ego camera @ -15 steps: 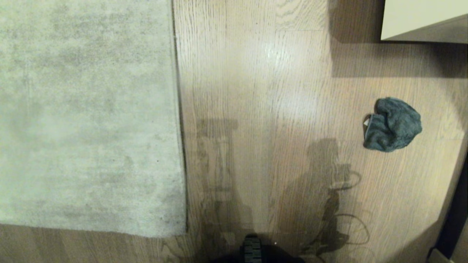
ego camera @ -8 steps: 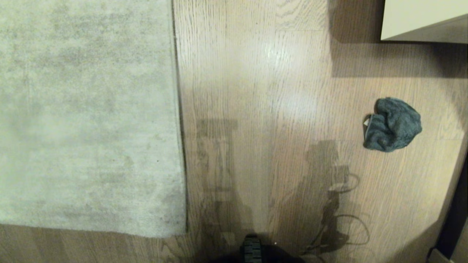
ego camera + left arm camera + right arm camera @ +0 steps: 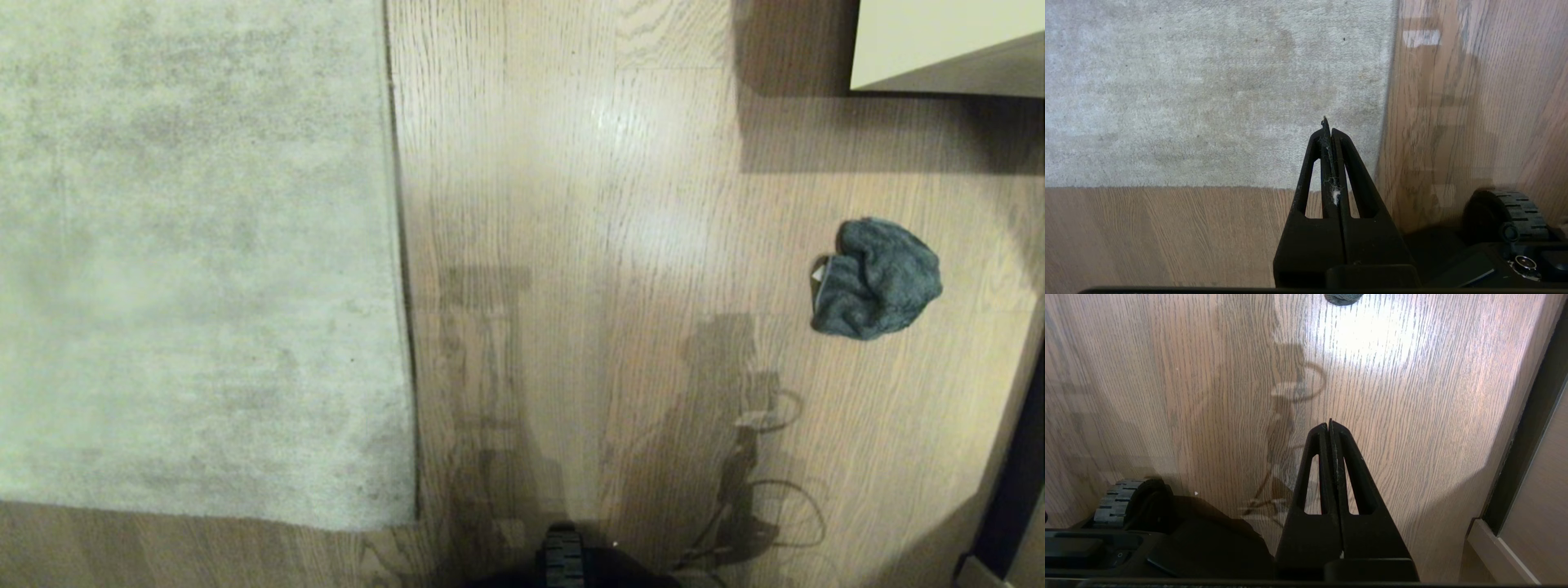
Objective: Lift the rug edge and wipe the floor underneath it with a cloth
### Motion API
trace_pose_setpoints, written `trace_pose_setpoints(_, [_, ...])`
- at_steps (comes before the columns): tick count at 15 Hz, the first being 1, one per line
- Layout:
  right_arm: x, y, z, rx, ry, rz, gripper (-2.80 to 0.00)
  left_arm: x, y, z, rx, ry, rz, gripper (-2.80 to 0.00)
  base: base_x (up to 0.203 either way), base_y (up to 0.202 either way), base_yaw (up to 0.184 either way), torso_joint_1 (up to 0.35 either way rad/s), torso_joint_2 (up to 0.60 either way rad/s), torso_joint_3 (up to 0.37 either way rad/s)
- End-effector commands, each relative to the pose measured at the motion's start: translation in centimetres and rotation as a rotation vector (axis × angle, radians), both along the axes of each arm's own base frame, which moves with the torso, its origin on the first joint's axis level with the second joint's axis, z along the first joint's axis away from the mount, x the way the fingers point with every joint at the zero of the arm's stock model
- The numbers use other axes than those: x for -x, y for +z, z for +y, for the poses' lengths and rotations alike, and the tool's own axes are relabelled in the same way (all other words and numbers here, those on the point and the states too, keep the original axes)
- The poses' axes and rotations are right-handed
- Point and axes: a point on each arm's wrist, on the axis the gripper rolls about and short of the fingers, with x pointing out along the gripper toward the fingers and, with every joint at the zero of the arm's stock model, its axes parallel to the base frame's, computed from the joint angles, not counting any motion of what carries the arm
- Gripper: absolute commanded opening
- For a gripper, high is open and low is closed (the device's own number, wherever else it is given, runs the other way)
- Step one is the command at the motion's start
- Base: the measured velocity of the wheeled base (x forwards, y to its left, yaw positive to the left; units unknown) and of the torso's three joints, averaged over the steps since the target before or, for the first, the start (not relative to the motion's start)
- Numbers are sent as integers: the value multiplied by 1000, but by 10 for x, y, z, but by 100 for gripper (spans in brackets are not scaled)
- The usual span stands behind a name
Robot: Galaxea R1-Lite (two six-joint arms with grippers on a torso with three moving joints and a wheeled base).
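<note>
Right now my head camera looks down on the floor (image 3: 571, 204), light wood-grain planks with a sheen, and neither arm shows in that view. The rug edge (image 3: 402, 286) runs straight up the left part of the picture as a thin dark border, ending in a square corner close to the robot's base; the rug lies flat on the planks along both sides I can see. The cloth (image 3: 878, 278) sits crumpled on bare boards far over on the right, well apart from the rug, with nothing touching it. A pale cabinet corner (image 3: 939, 45) fills the upper right and throws a shadow on the floor.

From the left wrist camera I see the left gripper (image 3: 1328, 130) hanging above the rug near that corner, its jaws pressed together with nothing between them except a wisp of lint stuck to the inner faces. The rug's corner and the two borders meeting there are plain in this view, flat on the wood.

From the right wrist camera the right gripper (image 3: 1329, 426) hangs over bare planks, jaws closed tight and empty. A sliver of the cloth peeks in at the far edge of that view, well ahead of the fingertips. A dark wheel (image 3: 1118, 498) of the base shows beside the arm, and a dark door frame (image 3: 1527, 428) runs along the other side.
</note>
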Motion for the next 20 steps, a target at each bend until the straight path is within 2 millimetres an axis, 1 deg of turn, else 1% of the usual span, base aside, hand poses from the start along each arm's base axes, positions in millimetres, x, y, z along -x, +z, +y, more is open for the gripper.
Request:
trace_pose_setpoints(1, [0, 0, 0, 1, 1, 2, -280, 0, 0, 0, -1, 0, -1, -280, 0, 0, 0, 0, 0, 0])
trace_pose_setpoints(20, [0, 0, 0, 1, 1, 2, -280, 0, 0, 0, -1, 0, -1, -280, 0, 0, 0, 0, 0, 0])
